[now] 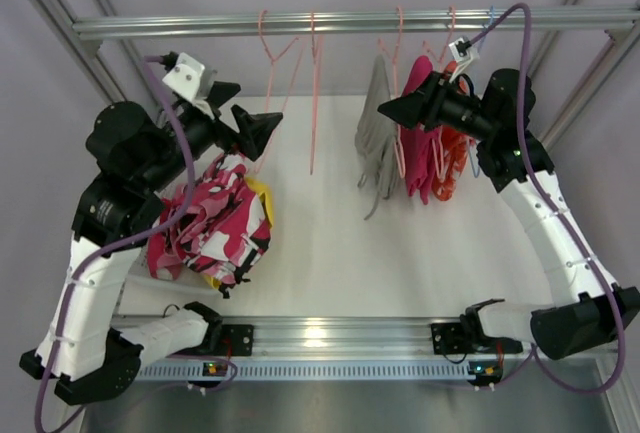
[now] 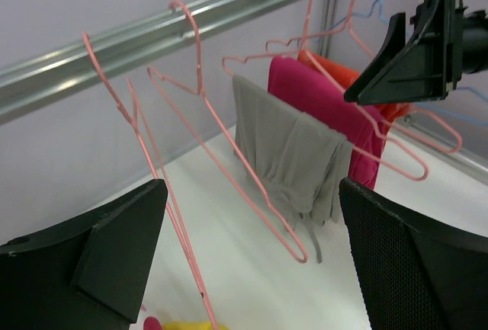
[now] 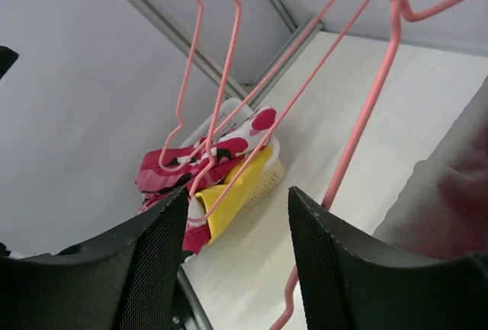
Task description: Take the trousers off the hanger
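Note:
Grey trousers point(image 1: 377, 143) hang on a pink hanger from the rail point(image 1: 200, 25), with magenta trousers point(image 1: 418, 143) and orange trousers point(image 1: 453, 168) hanging to their right. Patterned pink-white-black trousers point(image 1: 215, 223) and yellow trousers point(image 1: 263, 196) lie in a basket at the left. My right gripper point(image 1: 405, 108) is open and empty, close by the top of the grey trousers point(image 3: 450, 185); their hanger wire point(image 3: 358, 132) runs along its right finger. My left gripper point(image 1: 245, 113) is open and empty beside two bare pink hangers point(image 2: 191, 78), facing the grey trousers point(image 2: 290, 155).
The white basket point(image 3: 272, 171) sits at the table's left, under my left arm. A bare pink hanger point(image 1: 313, 103) hangs mid-rail. Frame posts stand at both back corners. My right gripper shows in the left wrist view point(image 2: 412, 52).

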